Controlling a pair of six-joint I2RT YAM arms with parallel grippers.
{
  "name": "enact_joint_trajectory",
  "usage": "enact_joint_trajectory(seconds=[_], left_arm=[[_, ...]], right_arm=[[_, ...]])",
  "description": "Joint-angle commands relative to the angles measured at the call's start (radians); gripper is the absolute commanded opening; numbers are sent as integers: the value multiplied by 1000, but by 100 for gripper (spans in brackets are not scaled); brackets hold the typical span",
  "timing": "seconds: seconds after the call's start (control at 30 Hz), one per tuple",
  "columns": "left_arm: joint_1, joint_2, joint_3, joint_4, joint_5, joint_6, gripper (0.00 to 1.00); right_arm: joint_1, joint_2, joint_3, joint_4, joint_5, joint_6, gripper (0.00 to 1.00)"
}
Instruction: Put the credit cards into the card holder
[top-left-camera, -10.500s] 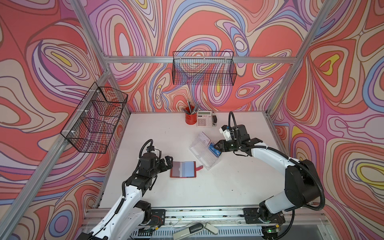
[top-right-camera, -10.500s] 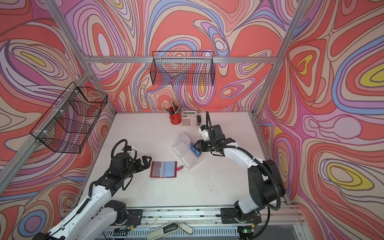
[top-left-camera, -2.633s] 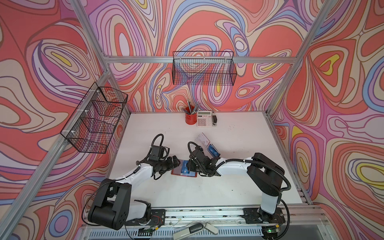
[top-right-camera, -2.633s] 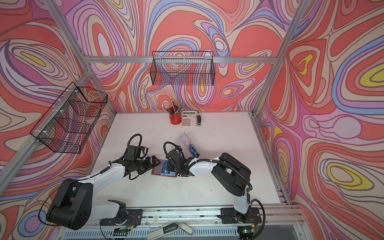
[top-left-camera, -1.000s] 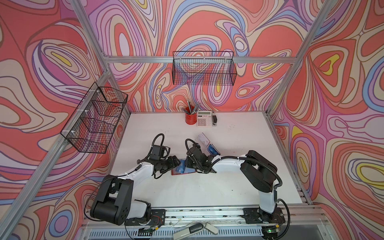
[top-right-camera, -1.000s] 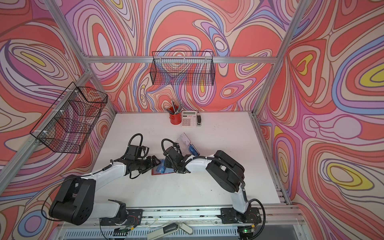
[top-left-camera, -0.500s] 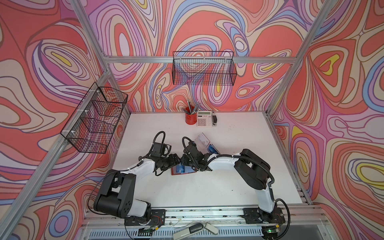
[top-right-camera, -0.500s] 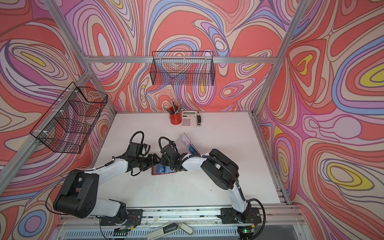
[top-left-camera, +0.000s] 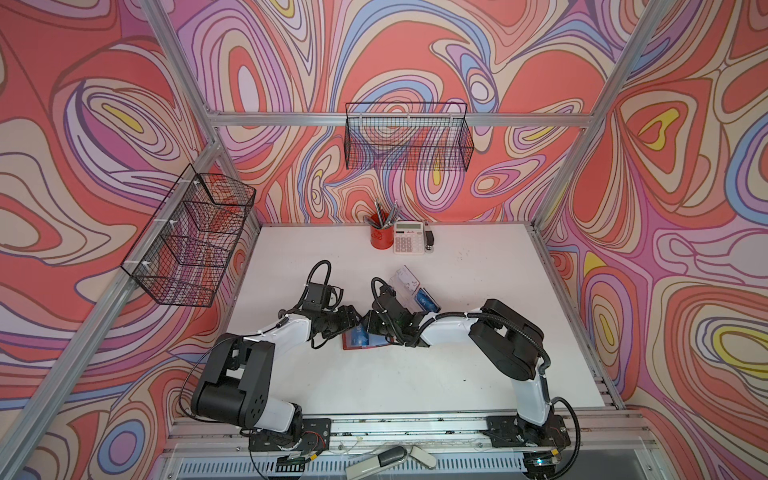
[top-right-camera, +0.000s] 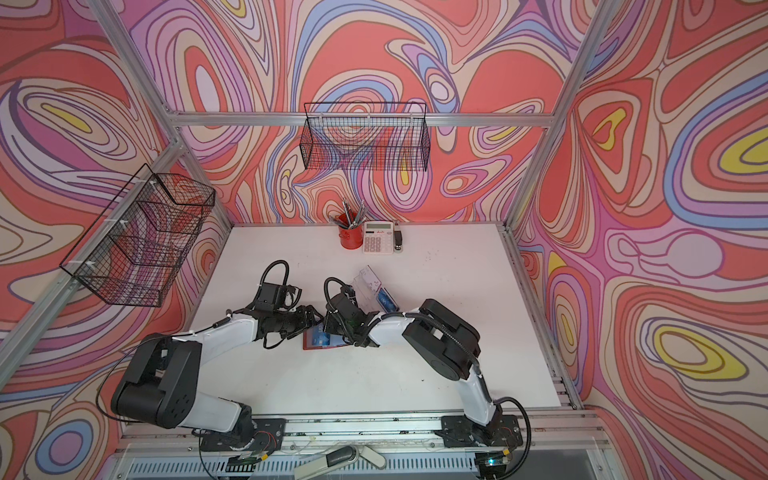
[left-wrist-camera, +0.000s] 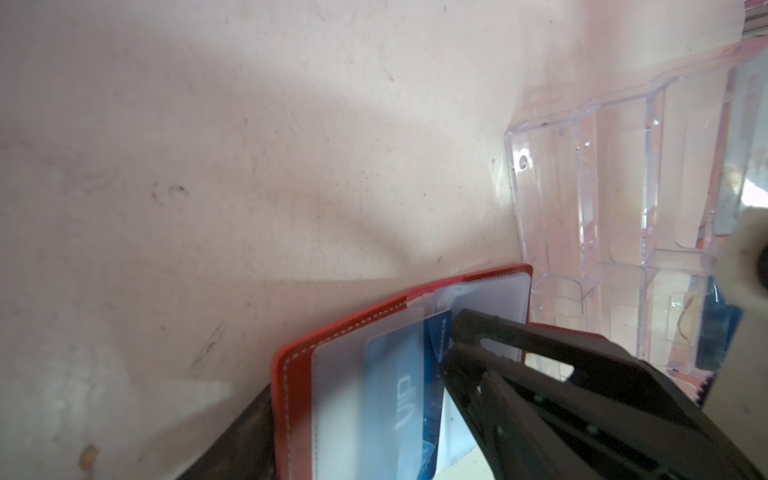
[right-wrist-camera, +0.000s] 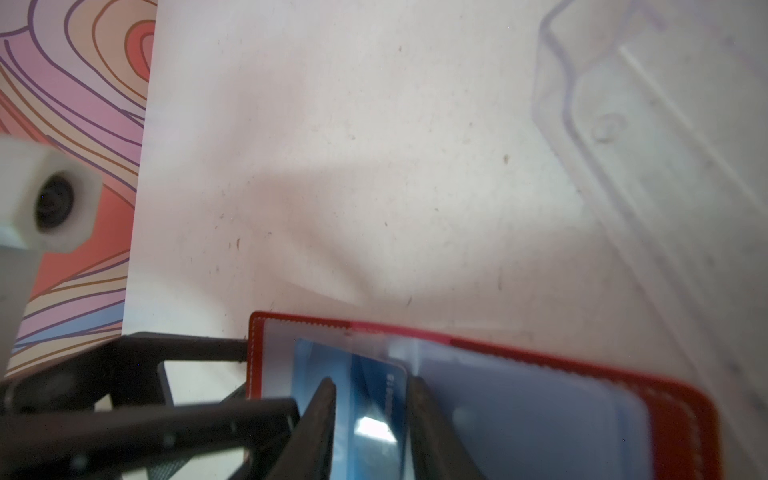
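Observation:
The card holder (top-left-camera: 376, 341) (top-right-camera: 316, 344) is an open red wallet with clear pockets, flat on the white table. My right gripper (right-wrist-camera: 372, 399) (top-left-camera: 369, 326) is shut on a blue credit card (right-wrist-camera: 376, 384) (left-wrist-camera: 399, 386) whose far end sits under the left clear pocket. My left gripper (top-left-camera: 354, 320) (top-right-camera: 314, 318) stands at the wallet's left edge (right-wrist-camera: 254, 357), its fingers (right-wrist-camera: 187, 345) apart, one finger (left-wrist-camera: 249, 440) beside the red rim. More blue credit cards (top-left-camera: 426, 299) (top-right-camera: 386, 299) rest in a clear plastic stand (top-left-camera: 405, 278).
The clear stand (left-wrist-camera: 602, 187) lies just behind the wallet, right of both grippers. A red pen cup (top-left-camera: 381, 235), a calculator (top-left-camera: 408, 237) and a small black item (top-left-camera: 430, 240) line the back edge. Wire baskets (top-left-camera: 407, 137) hang on the walls.
My right gripper has carried the blue card leftward across the wallet, toward the left gripper. The left gripper has edged closer to the wallet's left rim.

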Motion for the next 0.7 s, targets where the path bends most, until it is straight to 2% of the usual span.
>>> enact_joint_trajectory(seconds=[0.0,0.1,0.33,0.6,0.67], left_arm=[[4,1,-17,-106,-81,-17,71],[8,-17,-41,-83,-43,-41,64],[20,-62,-71,-88,-62,-68,34],[33,-8,-65,-78,-24,-66,17],[34,-5,-65,-73,-18,-66,15]], right_arm=[[24,-97,-38,-47,27,-2,32],[24,-141,-85,-59,47,20,32],[37,-128,-107,-43,32,42,31],[42,-37,-52,-59,13,58,30],[43,-25,-41,-56,3,58,30]])
